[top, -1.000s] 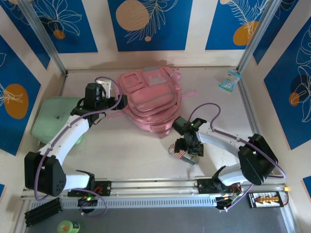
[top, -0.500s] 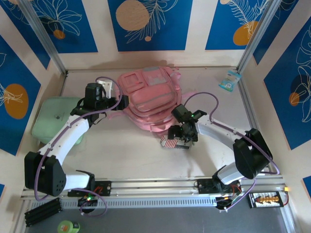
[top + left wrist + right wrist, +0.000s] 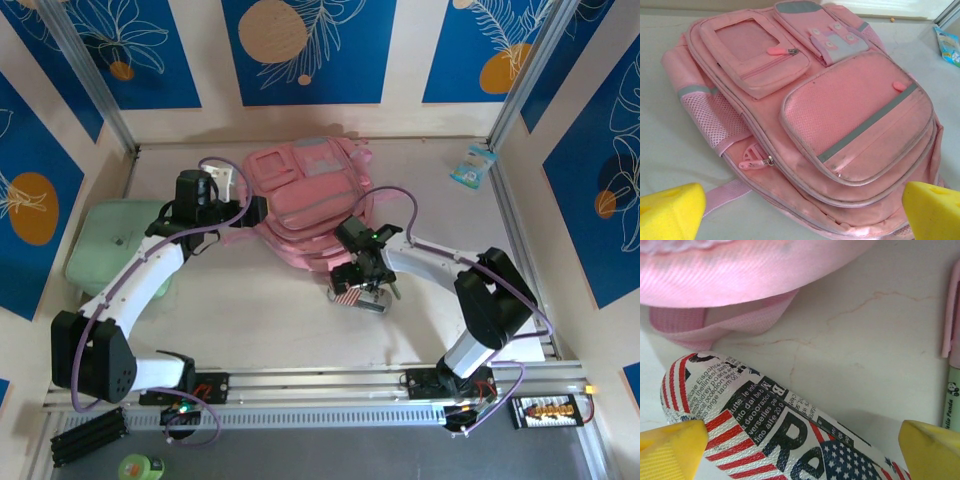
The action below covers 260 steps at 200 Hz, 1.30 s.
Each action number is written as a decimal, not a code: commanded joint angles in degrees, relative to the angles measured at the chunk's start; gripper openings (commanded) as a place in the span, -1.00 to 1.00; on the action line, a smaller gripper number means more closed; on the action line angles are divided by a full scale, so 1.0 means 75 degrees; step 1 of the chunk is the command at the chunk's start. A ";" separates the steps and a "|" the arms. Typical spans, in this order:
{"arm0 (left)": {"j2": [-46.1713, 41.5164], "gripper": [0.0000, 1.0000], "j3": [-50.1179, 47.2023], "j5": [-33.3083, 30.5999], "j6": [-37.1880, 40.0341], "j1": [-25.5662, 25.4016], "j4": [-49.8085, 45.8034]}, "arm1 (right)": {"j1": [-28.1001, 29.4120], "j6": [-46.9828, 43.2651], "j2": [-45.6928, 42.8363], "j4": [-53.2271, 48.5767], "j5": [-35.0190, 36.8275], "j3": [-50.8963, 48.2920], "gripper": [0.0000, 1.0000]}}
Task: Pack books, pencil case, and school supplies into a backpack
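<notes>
Backpack [image 3: 308, 205], pink, lies flat on the counter [image 3: 250, 320], front pockets up; in the left wrist view its zips [image 3: 782, 51] are drawn shut. A pink strap [image 3: 715, 325] trails from its near edge.

Pencil case [image 3: 347, 296], striped red and white with newsprint lettering, lies on the counter just beside the backpack's near edge, close to that strap [image 3: 765, 435].

Right tool [image 3: 362, 290] stands over the pencil case, yellow pads [image 3: 670, 450] spread wide to either side of it, not clamped.

Green pen [image 3: 952, 390] with a pink cap lies on the counter near the pencil case, on the side away from the strap.

Left tool [image 3: 250, 210] is at the backpack's left flank, spread wide, with nothing between its pads [image 3: 667, 210].

Mint-green case [image 3: 110, 240] lies well left of the backpack. A blue-and-white packet [image 3: 470, 165] lies well to its right.
</notes>
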 commanded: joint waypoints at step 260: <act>0.2945 0.83 0.2822 0.0983 0.3281 -0.1859 -0.1705 | -0.0408 0.1866 -0.2294 0.0275 -0.0050 -0.0956 -0.04</act>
